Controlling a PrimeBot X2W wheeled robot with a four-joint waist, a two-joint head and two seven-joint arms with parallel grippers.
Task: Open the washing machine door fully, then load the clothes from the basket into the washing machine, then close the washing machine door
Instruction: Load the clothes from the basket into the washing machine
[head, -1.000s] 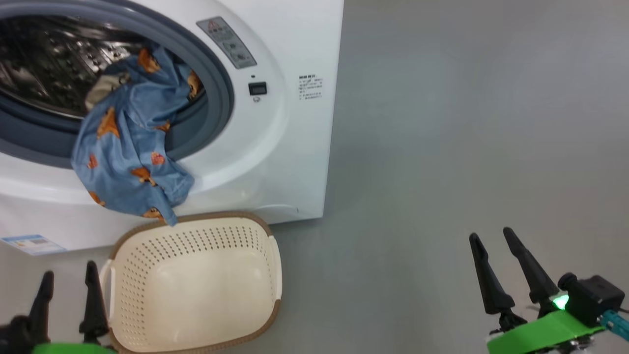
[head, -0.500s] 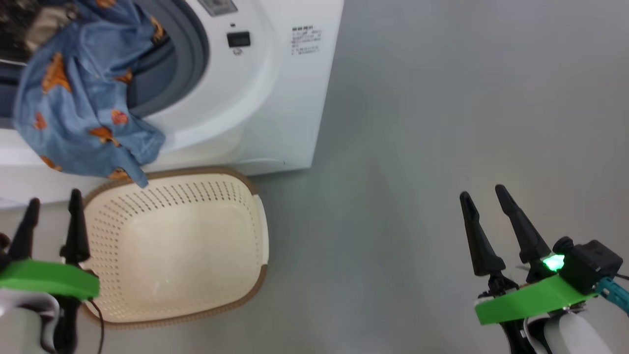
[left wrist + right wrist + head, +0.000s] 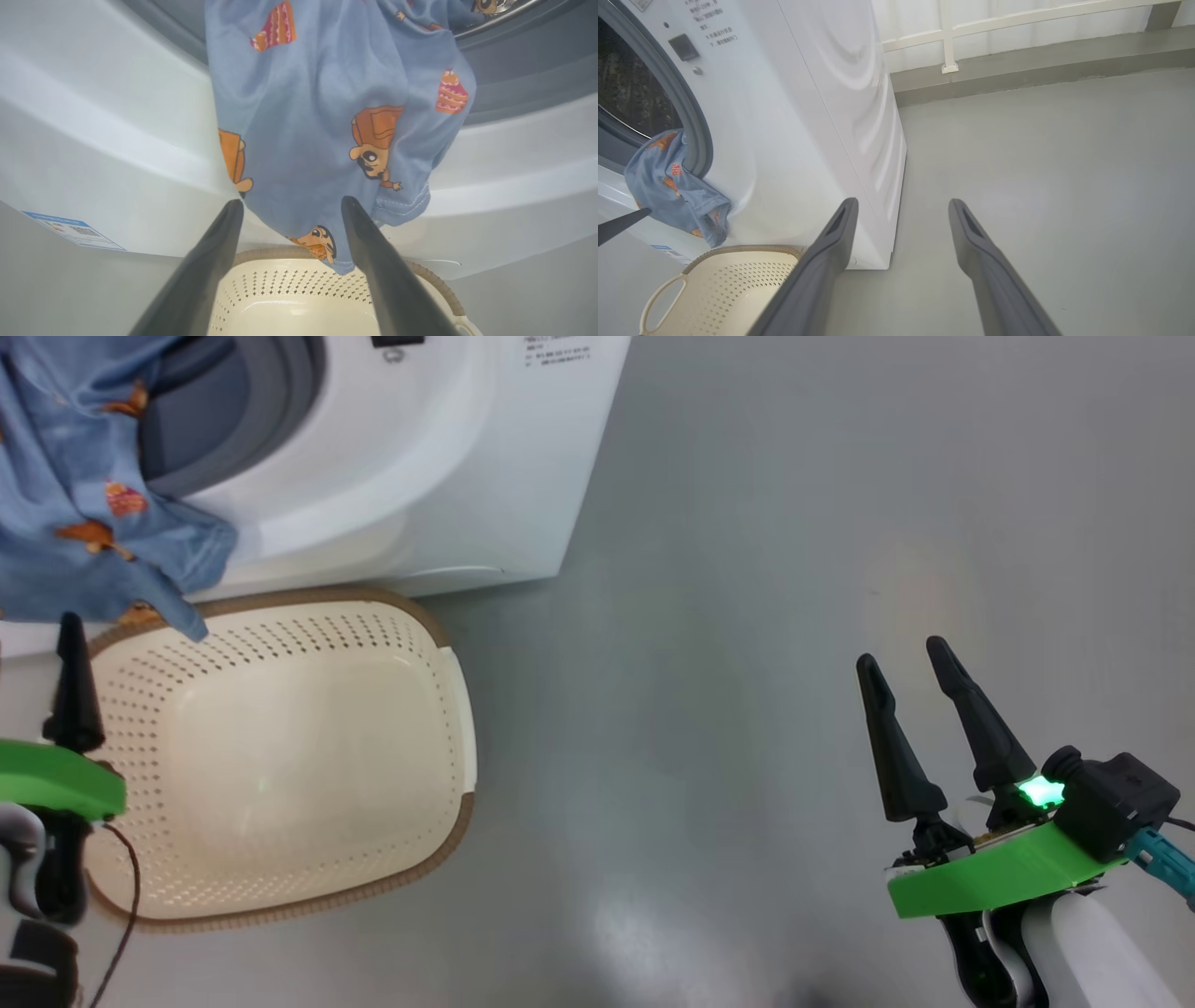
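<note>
Washing machine (image 3: 448,476): a white box at the upper left of the head view. Its right front corner forms a straight vertical edge. A blue label (image 3: 74,229) sits low on the front, left of the cloth in the left wrist view.
Basket (image 3: 299,765): cream with perforated sides and a brown rim. It stands on the floor (image 3: 747,616) just in front of the machine, with its back rim near the machine's lower front edge. Its inner bottom shows bare.
Clothes (image 3: 327,116): blue fabric with orange cartoon figures. It drapes out of the drum mouth, over the grey seal (image 3: 280,401) and down the white front. The lowest corner hangs just above the basket's back rim.
Left gripper (image 3: 292,201): we see its fingers spread wide with nothing clamped. It sits low at the basket's left side and aims up at the hanging hem. We cannot tell whether the tips touch the fabric.
Right gripper (image 3: 901,651): its fingers are likewise apart and hold nothing. It hovers over the floor, well to the right of the machine and basket.
Open room: the smooth grey floor runs wide to the right of the machine's corner. In the right wrist view we see it reach a raised kerb and a pale railing (image 3: 948,37).
</note>
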